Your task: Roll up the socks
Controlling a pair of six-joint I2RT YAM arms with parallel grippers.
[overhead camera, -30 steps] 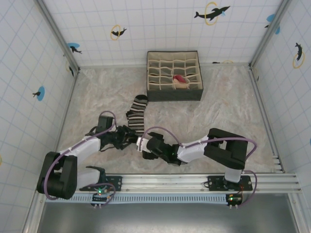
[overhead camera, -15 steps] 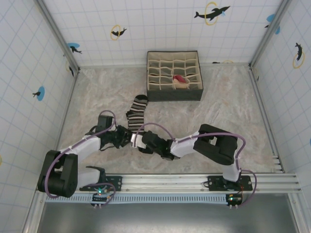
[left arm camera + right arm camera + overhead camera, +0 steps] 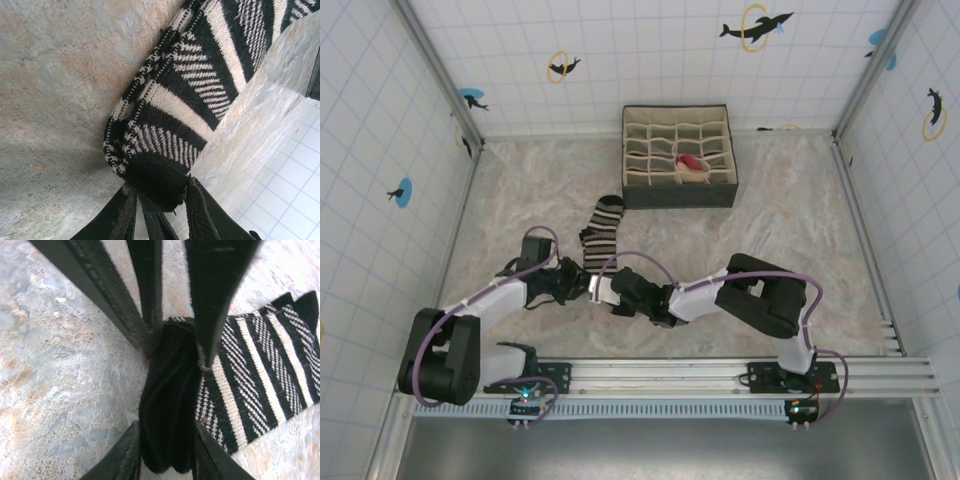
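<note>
The black fabric sock with grey-white stripes (image 3: 603,225) lies flat on the pale marbled tabletop (image 3: 770,220). Its striped length runs away from the two grippers, and its plain black end is bunched up between them. The left gripper (image 3: 157,200) is nearly closed: in the left wrist view its two fingers (image 3: 200,212) pinch that black end from either side, with the striped part stretching ahead of them. The right gripper (image 3: 167,455) meets it head-on from the opposite side. It is clamped narrowly on the same black bunch, and the left gripper's dark fingers stand just beyond its own. Well beyond both grippers and a little to their right sits a dark fabric organiser box with beige compartments (image 3: 678,195). The peach sock with dark red parts (image 3: 690,164) lies bundled in one compartment of it, well apart from the striped sock.
</note>
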